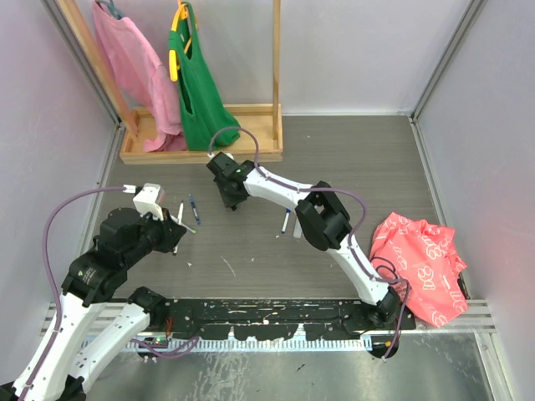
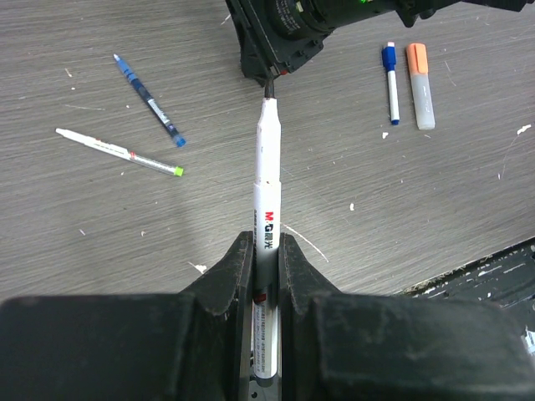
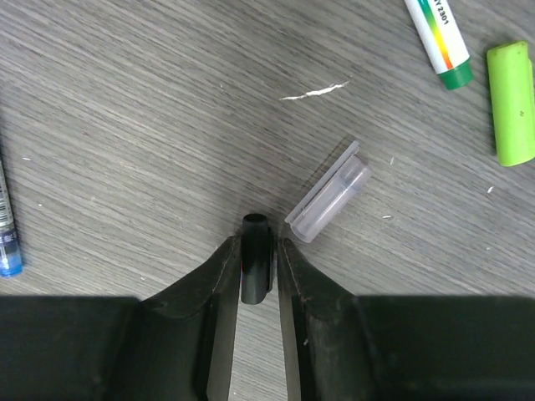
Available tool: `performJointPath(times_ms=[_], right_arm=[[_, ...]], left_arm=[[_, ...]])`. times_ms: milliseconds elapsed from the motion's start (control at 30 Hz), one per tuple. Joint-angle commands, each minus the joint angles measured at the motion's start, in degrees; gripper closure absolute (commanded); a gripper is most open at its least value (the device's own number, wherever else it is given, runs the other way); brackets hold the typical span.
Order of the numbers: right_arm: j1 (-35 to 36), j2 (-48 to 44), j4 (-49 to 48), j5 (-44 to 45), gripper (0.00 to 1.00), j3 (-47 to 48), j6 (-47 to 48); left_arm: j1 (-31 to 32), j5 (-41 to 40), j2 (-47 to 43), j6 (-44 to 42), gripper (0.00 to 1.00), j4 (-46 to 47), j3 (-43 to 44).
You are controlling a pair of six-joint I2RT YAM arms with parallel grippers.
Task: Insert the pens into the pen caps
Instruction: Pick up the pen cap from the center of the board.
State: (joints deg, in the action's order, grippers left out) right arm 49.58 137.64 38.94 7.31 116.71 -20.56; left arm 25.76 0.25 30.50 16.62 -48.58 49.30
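Left gripper: jaws clamped on white marker pen at mid-barrel, black nib out front, aimed toward right gripper. Right: jaws closing on black pen cap, open end facing away from wrist; can't tell if it touches worktop. Top view: grippers apart, pen not in cap. Loose on worktop: clear cap just beside black one, light green cap, blue pen, light-green-tipped pen, orange highlighter.
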Motion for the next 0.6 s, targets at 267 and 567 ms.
performJointPath(times_ms=[267,567], right_arm=[[2.44,5.60,8.12,7.47,0.74,5.34,4.78],[2.44,4.11,6.66,4.77,0.90,5.83,6.92]], left_arm=[[-0.18,-0.56,-0.78,-1.06,1.00,2.61,0.00],[-0.18,-0.57,-1.04,-1.08,1.00,2.48,-0.04]])
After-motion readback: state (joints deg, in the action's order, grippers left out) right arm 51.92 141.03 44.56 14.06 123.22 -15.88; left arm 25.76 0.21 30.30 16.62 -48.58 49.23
